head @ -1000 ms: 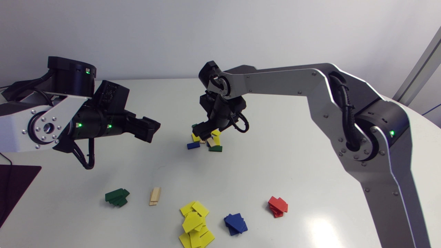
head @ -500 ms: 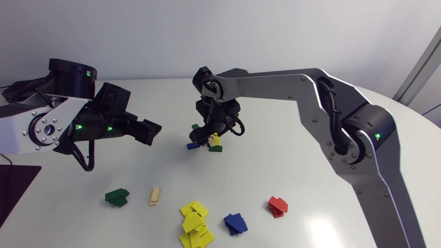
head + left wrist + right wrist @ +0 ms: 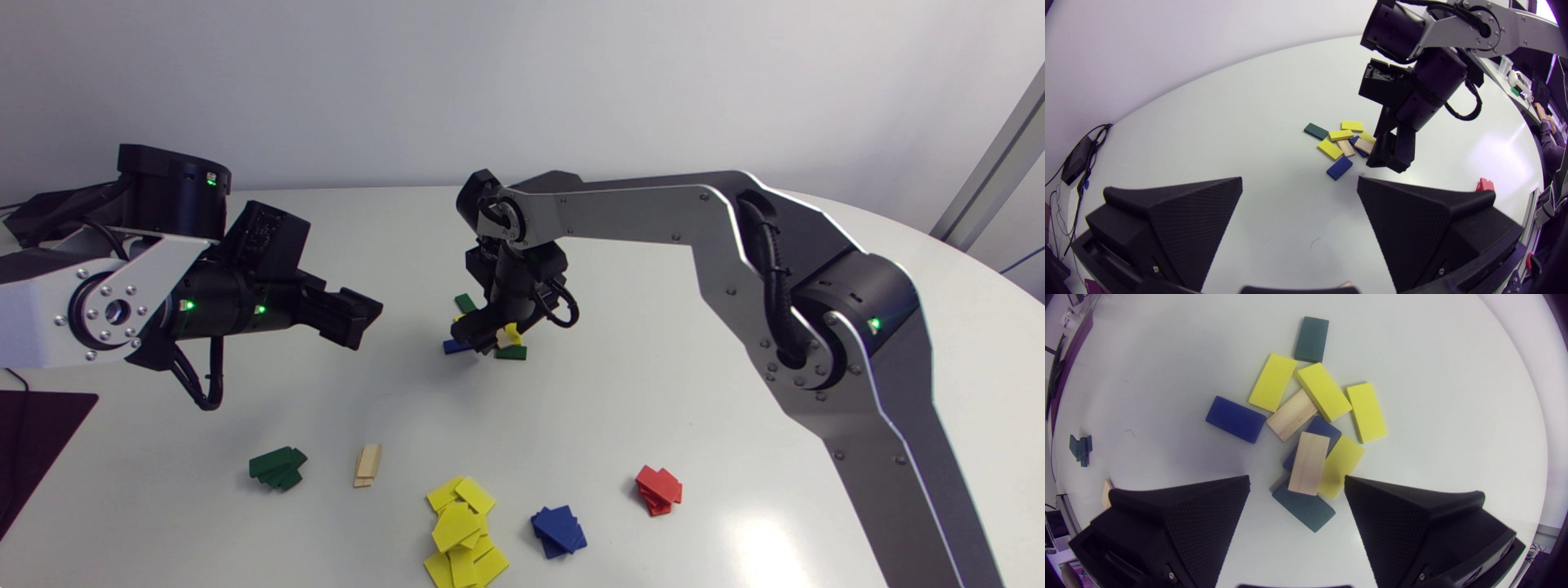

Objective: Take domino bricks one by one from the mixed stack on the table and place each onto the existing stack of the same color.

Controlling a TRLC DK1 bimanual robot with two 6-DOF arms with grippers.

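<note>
The mixed pile [image 3: 1310,416] of yellow, blue, green and wooden bricks lies mid-table, seen also in the head view [image 3: 510,351] and the left wrist view [image 3: 1345,145]. My right gripper [image 3: 1297,490] hangs low over it [image 3: 480,333], open. A wooden brick [image 3: 1309,463] lies on top, with a dark green brick [image 3: 1303,506] under its near end. Both sit between the fingers, and neither finger touches them. My left gripper [image 3: 351,314] is held above the table left of the pile, open and empty [image 3: 1299,192].
Sorted stacks line the front of the table: green [image 3: 277,468], wooden [image 3: 367,465], yellow [image 3: 461,531], blue [image 3: 558,529] and red [image 3: 658,488]. A dark mat [image 3: 33,433] lies at the left edge.
My right arm has come down and slightly left onto the mixed pile, its fingers now around the top bricks. The left arm has hardly shifted.
</note>
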